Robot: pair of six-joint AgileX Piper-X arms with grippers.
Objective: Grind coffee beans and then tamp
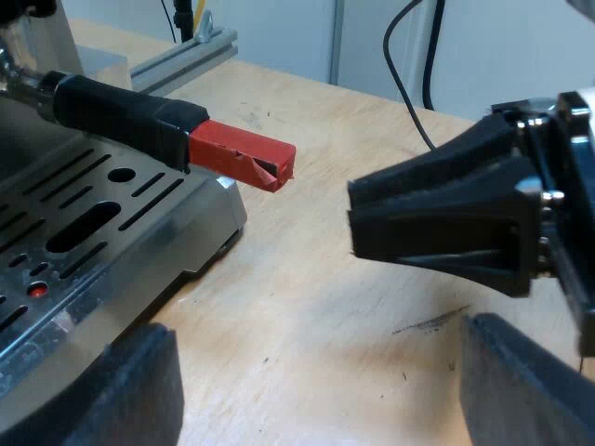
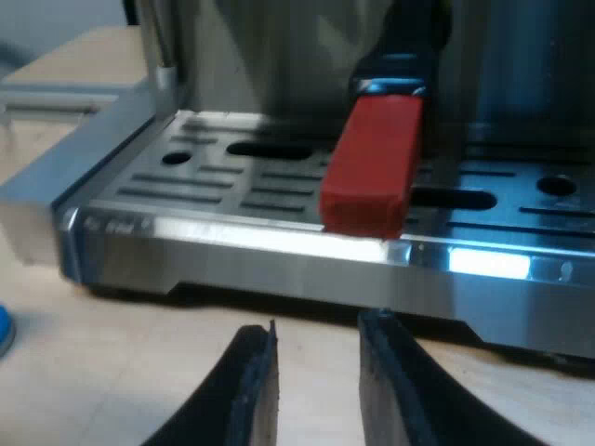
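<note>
Directly ahead of the right gripper (image 2: 317, 333), and higher than its fingertips, the red end (image 2: 372, 167) of the holder's dark handle (image 2: 400, 42) projects over the front edge of the espresso machine (image 2: 232, 249); the holder appears locked into the machine's front. Right gripper condition: released, fingers parted by a narrow gap with nothing between them. Left gripper (image 1: 321, 400) condition: released, fingers spread wide and empty above the table (image 1: 307, 316), with the red end ahead of it and the right gripper near that end but apart from it. Judged step: approach to grasp the handle so the holder can be taken out for grinding; grinding and tamping both look not yet begun. Hazards: (1) the right fingertips appear to sit at about the level of the machine's front edge, so a straight advance without a rise would drive them into the metal. (2) The finger gap looks narrower than the red end; an advance without opening wider would land a fingertip on its end face and push instead of grip. (3) A hold on the extreme tip alone could slip when the handle is turned. (4) Both grippers are near one handle, so simultaneous motion risks arm contact. A blue edge (image 2: 4, 332) lies on the table beside the right gripper; too little shows to identify it
</note>
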